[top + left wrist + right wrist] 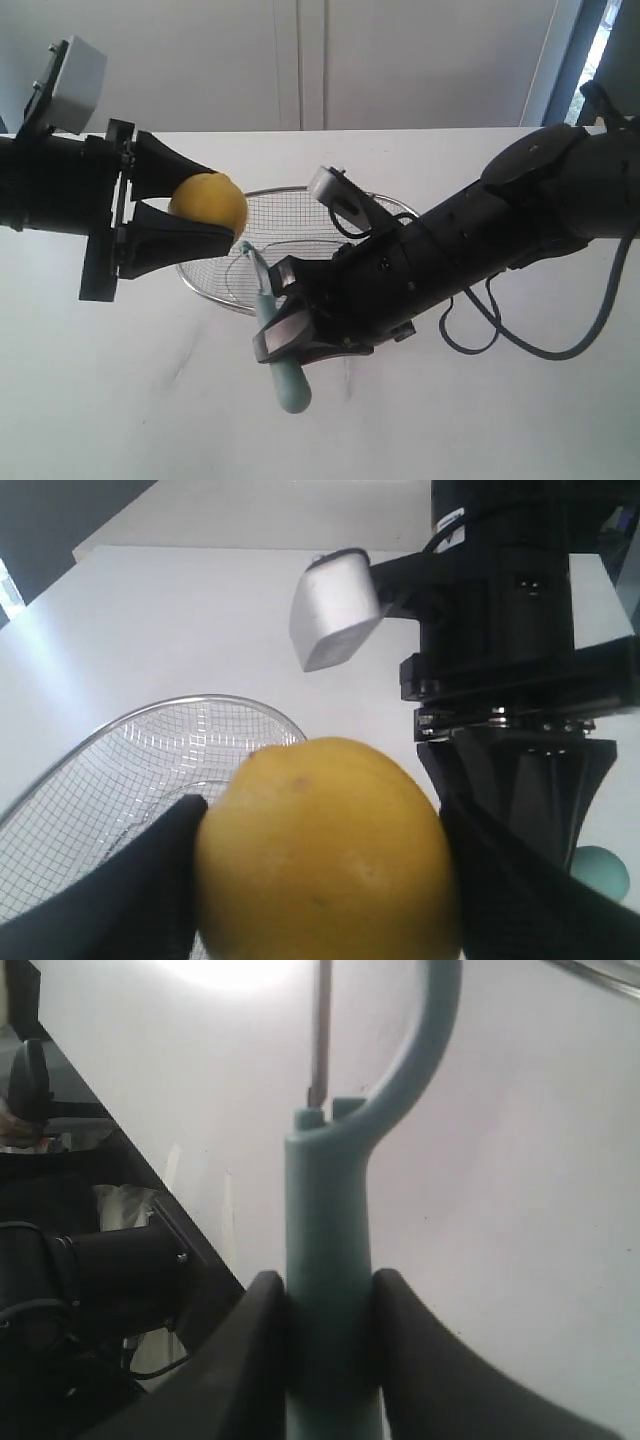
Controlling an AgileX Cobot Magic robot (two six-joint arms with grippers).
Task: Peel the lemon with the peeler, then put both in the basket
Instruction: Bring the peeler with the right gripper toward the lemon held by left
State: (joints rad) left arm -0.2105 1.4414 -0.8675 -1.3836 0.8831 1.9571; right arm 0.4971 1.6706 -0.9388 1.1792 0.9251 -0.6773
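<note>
My left gripper [185, 212] is shut on the yellow lemon [208, 203], held in the air just left of the basket; the fruit fills the left wrist view [325, 850] between the two black fingers. My right gripper [285, 325] is shut on the pale teal handle of the peeler [285, 375], which stands nearly upright with its curved head [252, 258] just below and right of the lemon. In the right wrist view the peeler handle [328, 1290] is clamped between both fingers. The wire mesh basket [290, 225] sits on the white table behind both grippers.
The white table [150, 400] spreads out in front of and around the basket. Grey cables [500, 320] hang from the right arm over the table. A wall with panels rises behind the table's far edge.
</note>
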